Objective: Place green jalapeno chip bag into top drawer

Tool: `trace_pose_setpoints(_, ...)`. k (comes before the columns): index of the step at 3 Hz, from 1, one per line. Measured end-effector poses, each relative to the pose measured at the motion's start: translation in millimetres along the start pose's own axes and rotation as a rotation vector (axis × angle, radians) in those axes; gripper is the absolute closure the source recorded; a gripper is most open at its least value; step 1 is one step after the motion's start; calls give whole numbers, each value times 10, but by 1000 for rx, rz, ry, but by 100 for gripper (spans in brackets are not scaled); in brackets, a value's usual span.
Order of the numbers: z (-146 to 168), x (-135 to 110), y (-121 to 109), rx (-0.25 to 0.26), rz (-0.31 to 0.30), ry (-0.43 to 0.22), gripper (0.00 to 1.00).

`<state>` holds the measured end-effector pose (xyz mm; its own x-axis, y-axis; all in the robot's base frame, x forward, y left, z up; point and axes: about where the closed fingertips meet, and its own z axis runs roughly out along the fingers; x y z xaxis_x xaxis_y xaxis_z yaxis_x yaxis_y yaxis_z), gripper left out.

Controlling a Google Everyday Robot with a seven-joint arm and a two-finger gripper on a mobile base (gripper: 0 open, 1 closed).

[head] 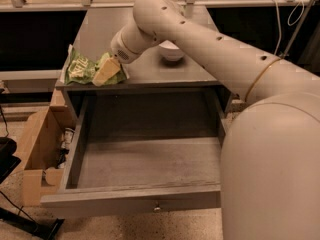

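The green jalapeno chip bag (82,70) lies crumpled on the left front part of the grey cabinet top (150,71). My gripper (106,73) has its tan fingers down on the bag's right end, near the cabinet's front edge. The top drawer (145,159) is pulled fully out below the cabinet top, its grey inside bare; its front panel carries a small metal knob (157,208). My arm reaches in from the right and fills the right side of the view.
A white bowl (171,50) stands on the cabinet top behind my arm. An open cardboard box (40,149) with small items stands on the floor left of the drawer. A black object (7,159) is at the far left edge.
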<state>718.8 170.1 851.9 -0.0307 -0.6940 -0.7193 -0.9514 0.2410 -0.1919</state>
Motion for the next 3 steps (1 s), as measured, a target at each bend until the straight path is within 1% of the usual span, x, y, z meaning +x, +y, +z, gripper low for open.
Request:
trace_pose_setpoints(1,102,-182,81,-27,-17,-73,37)
trace_pose_setpoints(2,13,-353,95,-18,-48,-128,60)
trace_pose_setpoints(3,-122,-445,119,6,-66,-154,84)
